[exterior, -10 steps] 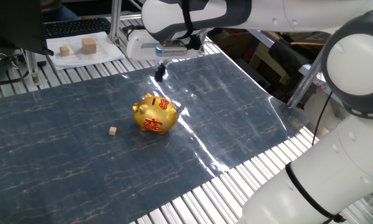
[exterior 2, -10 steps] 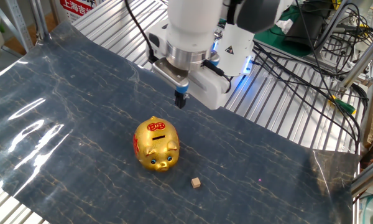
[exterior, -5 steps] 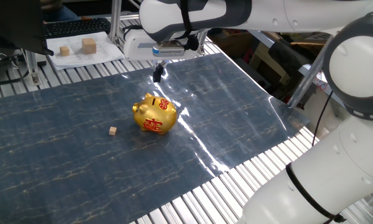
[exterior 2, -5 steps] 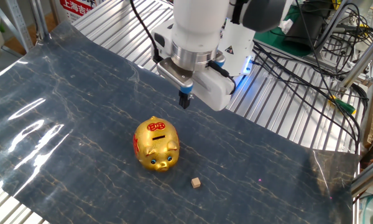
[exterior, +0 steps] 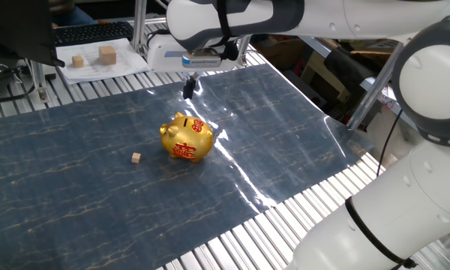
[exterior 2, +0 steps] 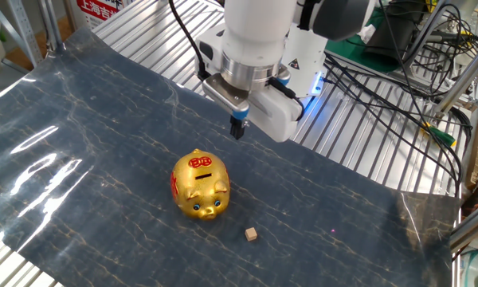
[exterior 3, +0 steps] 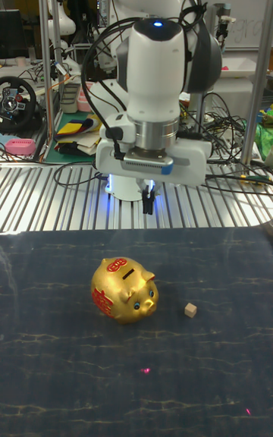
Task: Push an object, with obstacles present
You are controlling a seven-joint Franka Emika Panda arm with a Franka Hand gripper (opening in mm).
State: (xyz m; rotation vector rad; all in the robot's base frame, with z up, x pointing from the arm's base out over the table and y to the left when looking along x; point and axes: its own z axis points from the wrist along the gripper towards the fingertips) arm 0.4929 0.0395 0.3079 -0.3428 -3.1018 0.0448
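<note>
The object, a tiny tan wooden cube (exterior: 136, 157) (exterior 2: 251, 233) (exterior 3: 190, 309), lies on the dark blue mat. Close beside it stands the obstacle, a shiny gold piggy bank (exterior: 186, 138) (exterior 2: 199, 185) (exterior 3: 123, 291) with red characters. My gripper (exterior: 188, 87) (exterior 2: 237, 127) (exterior 3: 149, 201) hangs above the mat behind the piggy bank, well away from the cube. Its dark fingers are pressed together, shut on nothing.
Two larger wooden blocks (exterior: 107, 54) rest on white paper at the back by a keyboard. The mat (exterior: 300, 135) lies on a ribbed metal table. Cables (exterior 2: 382, 88) and equipment crowd the table's far side. The arm's white base (exterior: 427, 172) stands at the right.
My gripper has shifted slightly sideways behind the piggy bank, staying at about the same height. The cube and the piggy bank have not moved.
</note>
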